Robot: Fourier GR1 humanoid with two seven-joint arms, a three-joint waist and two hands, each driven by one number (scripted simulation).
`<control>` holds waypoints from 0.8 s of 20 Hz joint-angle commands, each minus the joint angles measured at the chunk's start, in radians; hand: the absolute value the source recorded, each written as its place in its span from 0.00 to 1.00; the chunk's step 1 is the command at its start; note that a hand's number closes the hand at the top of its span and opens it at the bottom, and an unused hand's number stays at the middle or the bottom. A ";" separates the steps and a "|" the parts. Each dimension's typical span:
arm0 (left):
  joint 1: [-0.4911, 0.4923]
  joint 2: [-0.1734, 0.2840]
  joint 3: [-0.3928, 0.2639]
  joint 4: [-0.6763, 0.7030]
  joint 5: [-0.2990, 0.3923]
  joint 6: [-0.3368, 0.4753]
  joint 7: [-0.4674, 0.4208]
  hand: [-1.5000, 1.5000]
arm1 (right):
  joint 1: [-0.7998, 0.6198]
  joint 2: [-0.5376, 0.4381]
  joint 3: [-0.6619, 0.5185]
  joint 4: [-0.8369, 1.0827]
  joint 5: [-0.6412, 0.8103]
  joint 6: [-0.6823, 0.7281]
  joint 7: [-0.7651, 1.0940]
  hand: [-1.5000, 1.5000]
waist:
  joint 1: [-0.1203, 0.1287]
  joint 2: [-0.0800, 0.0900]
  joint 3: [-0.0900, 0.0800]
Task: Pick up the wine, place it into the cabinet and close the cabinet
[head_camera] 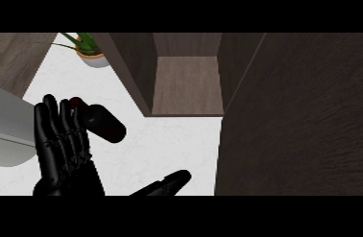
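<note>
The left robot hand (62, 140) is standing straight-fingered beside the dark glass wine bottle (102, 122), lying mid-desk near the white marble desk (177, 140) left edge. It should be curling round the body before lifting toward the open dark wooden cabinet (188, 82). The right robot hand (164, 184) is out of view.

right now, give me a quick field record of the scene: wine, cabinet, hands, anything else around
wine: dark bottle lying tilted on the white counter, left of the cabinet, not yet inside
cabinet: open, interior shelf bare; door swung out at the right
left hand: fingers straight, right beside the bottle, not curled round it
right hand: not in view
other: potted plant at the back left; grey object at the left edge
</note>
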 commanded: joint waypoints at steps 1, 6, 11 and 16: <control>0.031 0.060 0.073 -0.045 0.118 -0.020 -0.011 0.00 | -0.032 0.000 -0.027 -0.122 -0.061 -0.030 0.091 0.00 | 0.003 0.001 0.000; 0.119 0.081 0.041 0.022 0.255 0.078 -0.185 0.00 | -0.031 0.011 0.004 -0.130 -0.036 -0.028 0.096 0.00 | 0.001 0.001 -0.001; 0.113 0.102 0.120 0.054 0.423 0.017 -0.249 0.00 | 0.027 -0.016 -0.053 -0.191 -0.112 0.006 0.102 0.00 | -0.005 0.001 -0.001; 0.217 0.137 0.210 0.123 0.693 -0.061 -0.514 0.00 | -0.010 0.014 -0.001 -0.171 -0.056 -0.030 0.128 0.00 | 0.001 0.001 -0.003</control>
